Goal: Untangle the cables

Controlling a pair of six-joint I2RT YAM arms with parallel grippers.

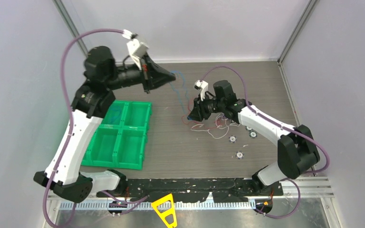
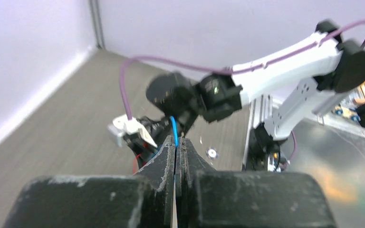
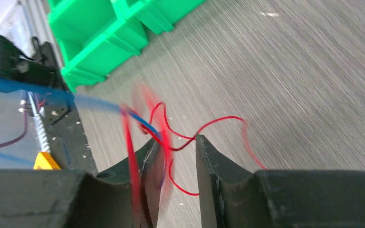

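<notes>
We saw the cables (image 1: 208, 128) worked.
Left gripper (image 2: 176, 145) clamped the blue cable (image 2: 173, 126); right gripper (image 3: 178, 147) gaped around the red cable (image 3: 218, 119).

My left gripper (image 1: 168, 78) raised high, blue cable (image 1: 176, 81) running toward my right gripper (image 1: 193, 114) above cable tangle (image 1: 213, 129); green bin (image 1: 123, 135) left.

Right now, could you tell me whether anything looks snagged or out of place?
Yes: a red cable crosses the right gripper's open jaws and seems draped over one finger, a possible snag. The left gripper, shut on a blue cable, holds it in the air.
</notes>
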